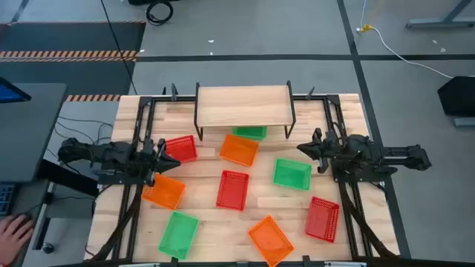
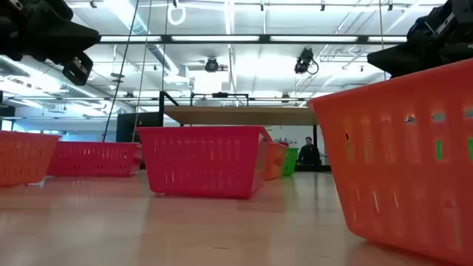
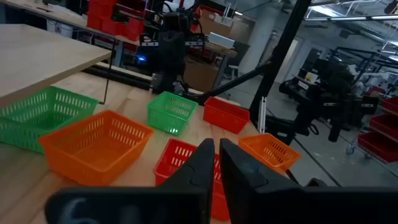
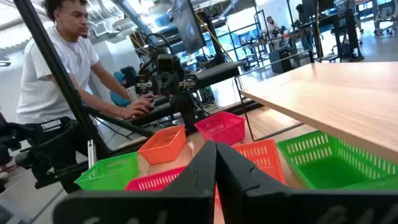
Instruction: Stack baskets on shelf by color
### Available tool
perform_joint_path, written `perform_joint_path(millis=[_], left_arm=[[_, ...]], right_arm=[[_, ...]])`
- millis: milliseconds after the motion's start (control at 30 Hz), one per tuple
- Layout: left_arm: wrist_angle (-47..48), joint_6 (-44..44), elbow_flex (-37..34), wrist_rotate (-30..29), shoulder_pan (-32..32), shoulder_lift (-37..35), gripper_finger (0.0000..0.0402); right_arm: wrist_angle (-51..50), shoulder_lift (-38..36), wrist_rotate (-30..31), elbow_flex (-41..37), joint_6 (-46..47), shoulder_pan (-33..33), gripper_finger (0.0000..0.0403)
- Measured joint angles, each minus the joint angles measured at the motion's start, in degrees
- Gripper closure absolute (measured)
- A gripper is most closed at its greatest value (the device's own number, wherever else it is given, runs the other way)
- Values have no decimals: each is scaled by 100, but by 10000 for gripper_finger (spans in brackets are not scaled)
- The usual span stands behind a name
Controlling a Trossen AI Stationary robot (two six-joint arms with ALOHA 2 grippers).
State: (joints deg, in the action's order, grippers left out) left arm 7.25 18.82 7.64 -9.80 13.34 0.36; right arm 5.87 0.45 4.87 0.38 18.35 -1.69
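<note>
I count nine small rectangular plastic mesh baskets loose on the wood-plank tabletop [image 1: 349, 111], every one open side up with nothing in it that I can see. The green basket at the far middle [image 1: 250, 133] lies partly under the low shelf with a light wood top board and thin black metal legs [image 1: 243, 106]; just near of it, tilted, is the orange basket by the shelf [image 1: 239, 150]. The red basket at far left [image 1: 180, 149] lies just beside the left gripper [image 1: 171, 158], and the orange basket at left [image 1: 164, 191] is near of that. The red basket in the middle [image 1: 233, 190] stands alone, the green basket right of centre [image 1: 292, 174] to its right. Along the near edge are the green basket at near left [image 1: 178, 233], the orange basket at near middle [image 1: 271, 239] and the red basket at near right [image 1: 323, 219].

The shelf's top board is bare. Open wood shows between the middle baskets and beside the shelf legs.

Both arms hover above the table, the left gripper's fingers [image 3: 199, 165] pressed together on nothing, the right gripper [image 1: 303, 147] likewise closed and empty, well right of the shelf's front.

Perforated walls, flat bottoms, glossy plastic.

A person [image 4: 59, 59] stands beyond the table's left side.
</note>
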Motion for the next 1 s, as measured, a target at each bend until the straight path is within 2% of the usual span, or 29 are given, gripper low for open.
perform_joint_path(millis=[1000], left_arm=[[-1,-1,-2,0,1,0,364]], right_arm=[[0,2,2,0,-2,0,391]])
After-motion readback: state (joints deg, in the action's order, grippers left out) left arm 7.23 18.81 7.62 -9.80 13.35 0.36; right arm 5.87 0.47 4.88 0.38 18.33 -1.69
